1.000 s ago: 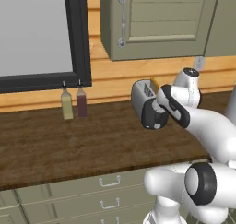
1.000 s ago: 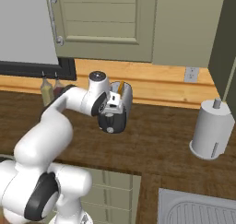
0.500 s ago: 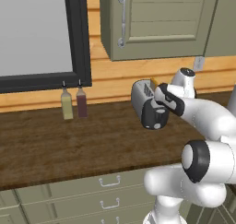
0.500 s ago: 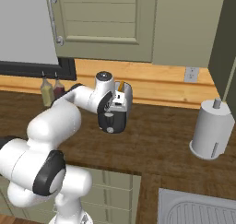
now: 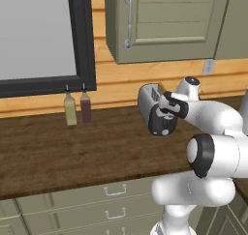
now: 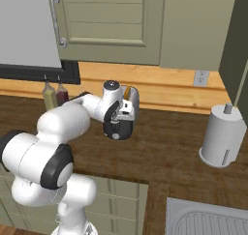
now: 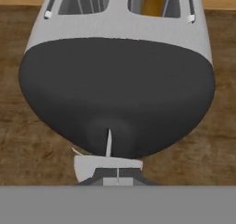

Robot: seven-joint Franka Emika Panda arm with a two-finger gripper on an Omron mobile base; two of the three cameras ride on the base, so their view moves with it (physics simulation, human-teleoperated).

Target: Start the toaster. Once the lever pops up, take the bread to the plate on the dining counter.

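The silver-grey toaster (image 5: pixel 145 101) (image 6: pixel 133 99) stands on the wood worktop near the back wall, its black end face (image 7: pixel 117 80) turned toward me. A golden edge of the bread (image 7: pixel 154 1) (image 6: pixel 127 91) shows in one of the top slots. My gripper (image 5: pixel 162 117) (image 6: pixel 119 126) (image 7: pixel 117 180) is shut and points down the end face. Its tips rest at the pale lever tab (image 7: pixel 108 165), which sits at the low end of its slit. The plate and the dining counter are out of view.
Two small bottles (image 5: pixel 70 109) (image 5: pixel 85 107) stand at the wall left of the toaster, under a black-framed window. A paper towel roll (image 6: pixel 223 137) stands to the right, with a sink (image 6: pixel 208 219) at the front right. A cabinet (image 5: pixel 164 26) hangs above.
The arm's elbow has swung away from the cameras while the hand stays at the toaster's end face. The gripper stays shut.
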